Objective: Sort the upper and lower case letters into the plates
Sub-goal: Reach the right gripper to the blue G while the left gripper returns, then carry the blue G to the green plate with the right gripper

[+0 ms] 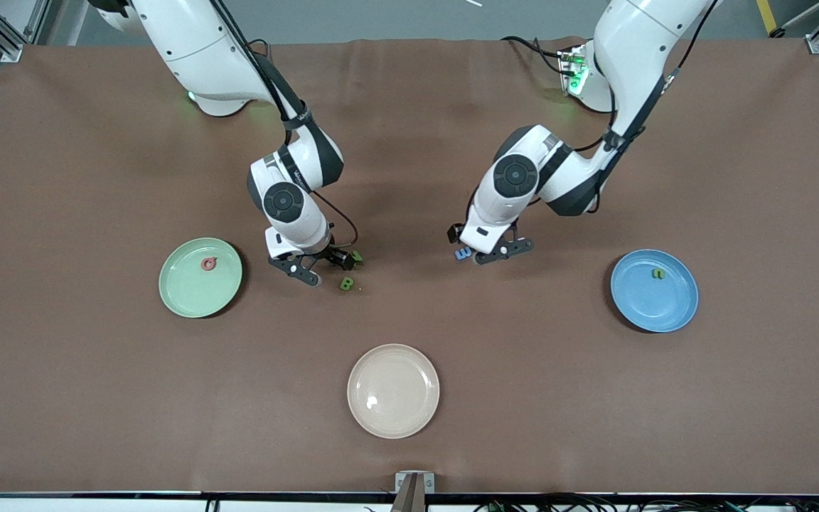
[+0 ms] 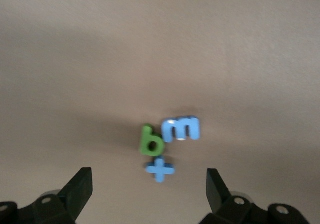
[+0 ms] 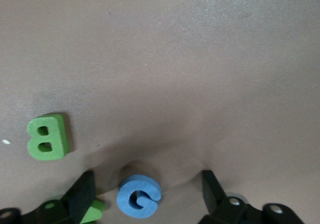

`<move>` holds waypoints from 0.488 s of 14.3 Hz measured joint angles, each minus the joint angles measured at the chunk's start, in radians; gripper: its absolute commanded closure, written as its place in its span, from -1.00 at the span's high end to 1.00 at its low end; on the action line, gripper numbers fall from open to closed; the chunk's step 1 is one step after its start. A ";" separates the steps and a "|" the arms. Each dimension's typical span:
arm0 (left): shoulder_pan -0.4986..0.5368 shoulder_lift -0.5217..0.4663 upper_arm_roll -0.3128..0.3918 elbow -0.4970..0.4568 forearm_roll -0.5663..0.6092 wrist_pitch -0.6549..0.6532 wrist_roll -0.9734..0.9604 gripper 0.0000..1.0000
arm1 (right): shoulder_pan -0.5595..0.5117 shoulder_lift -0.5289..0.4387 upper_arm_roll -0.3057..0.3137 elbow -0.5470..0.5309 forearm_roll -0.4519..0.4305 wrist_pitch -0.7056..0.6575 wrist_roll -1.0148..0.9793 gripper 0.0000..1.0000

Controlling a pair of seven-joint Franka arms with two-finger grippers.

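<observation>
My right gripper (image 3: pixel 148 196) is open and low at the table, its fingers on either side of a blue G (image 3: pixel 139 196) with gaps on both sides. A green B (image 3: pixel 47 137) lies beside it, and another green letter (image 3: pixel 92 210) touches one finger. In the front view the right gripper (image 1: pixel 324 267) hides the G; the green B (image 1: pixel 347 284) lies nearer the camera. My left gripper (image 2: pixel 150 194) is open over a blue cross-shaped letter (image 2: pixel 160 169), a green b (image 2: pixel 151 140) and a blue m (image 2: pixel 181 129). The pale green plate (image 1: pixel 182 299) holds a pink letter (image 1: pixel 209 264). The blue plate (image 1: pixel 644 313) holds a green letter (image 1: pixel 657 273).
A cream-beige plate (image 1: pixel 393 390) lies nearest the front camera, midway along the table. The left gripper (image 1: pixel 502 250) hangs between the middle of the table and the blue plate. A brown cloth (image 1: pixel 97 398) covers the table.
</observation>
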State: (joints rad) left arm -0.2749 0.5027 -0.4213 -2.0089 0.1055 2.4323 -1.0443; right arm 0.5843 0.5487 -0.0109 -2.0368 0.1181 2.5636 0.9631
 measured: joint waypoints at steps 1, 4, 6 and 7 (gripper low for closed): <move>-0.004 0.010 0.000 0.000 0.000 0.017 -0.013 1.00 | 0.003 -0.005 0.000 0.000 0.000 0.000 0.008 0.22; -0.005 0.029 0.001 0.002 0.000 0.029 -0.017 1.00 | 0.016 -0.011 -0.001 -0.001 -0.001 -0.005 0.029 -0.39; -0.007 0.044 0.001 0.002 0.000 0.042 -0.017 1.00 | 0.019 -0.019 -0.001 -0.001 -0.001 -0.010 0.034 -0.88; -0.009 0.052 0.001 0.003 0.000 0.052 -0.019 1.00 | 0.019 -0.020 -0.002 -0.002 -0.001 -0.012 0.035 -0.96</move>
State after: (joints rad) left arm -0.2835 0.5549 -0.4207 -2.0062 0.1055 2.4842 -1.0632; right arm 0.6032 0.5289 -0.0125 -2.0385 0.1173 2.5520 0.9983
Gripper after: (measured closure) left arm 0.000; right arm 0.652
